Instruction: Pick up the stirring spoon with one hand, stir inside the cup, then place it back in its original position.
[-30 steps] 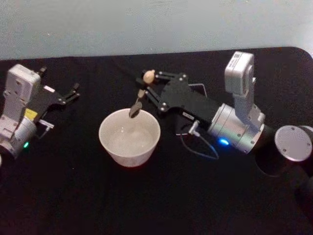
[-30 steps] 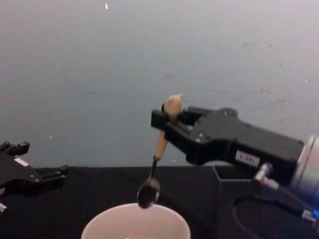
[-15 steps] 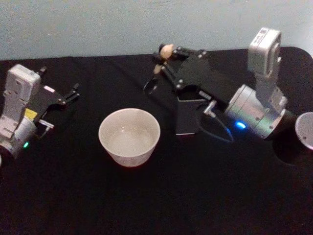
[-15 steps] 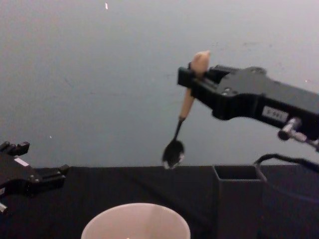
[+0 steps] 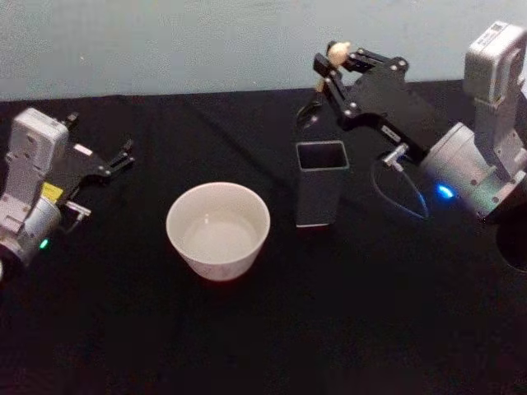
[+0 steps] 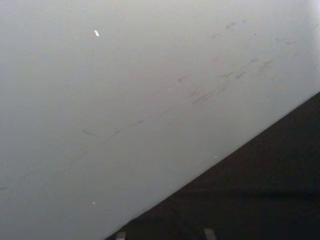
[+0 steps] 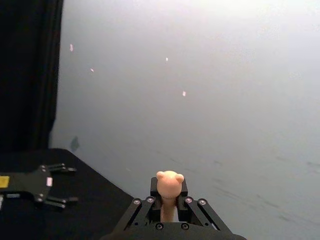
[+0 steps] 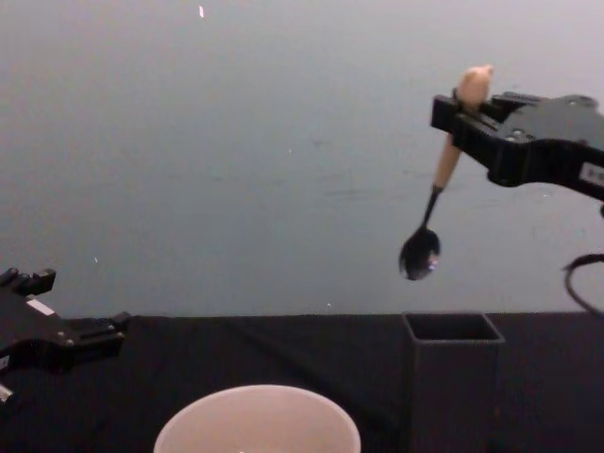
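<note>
A: Where is the spoon [image 8: 436, 194] at this moment?

B: In the air, gripped near its knobbed top by the right tool [image 8: 462, 111]. It hangs with the dark bowl downward, tilted a little, above the dark square holder [image 8: 451, 377] and not yet inside it.

A: So the tool is clenched on it?

B: Yes. The right wrist view shows the handle pinched between the two fingers [image 7: 146, 201], with the knob poking out above them. Gripping so high leaves the whole shaft free below, which should suit lowering it into a narrow mouth.

A: And the cup [image 5: 218, 230]?

B: It sits on the black desk [image 5: 263, 329] to the left of the holder, apart from it, with nothing in it that I can make out. Judging by this, the stirring looks over and the return is the step in hand.

A: What does that step need?

B: The bowl must line up over the opening before it goes down; the walls are thin, and a clip on the rim could tip the holder.

A: The other arm?

B: The left tool [image 5: 115, 158] rests at the desk's left side with its fingers spread, holding nothing.
</note>
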`<action>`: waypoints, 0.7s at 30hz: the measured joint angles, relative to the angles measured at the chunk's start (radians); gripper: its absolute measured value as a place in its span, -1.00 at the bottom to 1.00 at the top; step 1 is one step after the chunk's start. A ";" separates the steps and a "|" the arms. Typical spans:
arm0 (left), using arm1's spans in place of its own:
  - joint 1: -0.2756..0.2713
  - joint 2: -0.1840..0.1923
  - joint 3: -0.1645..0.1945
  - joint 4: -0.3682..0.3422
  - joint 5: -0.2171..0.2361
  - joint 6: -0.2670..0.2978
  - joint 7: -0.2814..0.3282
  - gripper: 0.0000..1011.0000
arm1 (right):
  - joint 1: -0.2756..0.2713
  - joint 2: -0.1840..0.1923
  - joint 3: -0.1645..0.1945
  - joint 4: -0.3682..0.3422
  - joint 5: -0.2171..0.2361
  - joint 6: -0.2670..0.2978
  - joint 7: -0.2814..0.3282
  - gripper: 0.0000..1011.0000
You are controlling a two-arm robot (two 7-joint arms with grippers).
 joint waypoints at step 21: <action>0.000 0.000 0.000 0.000 0.000 0.000 0.000 0.98 | -0.046 0.001 0.020 -0.030 -0.036 0.092 -0.014 -0.66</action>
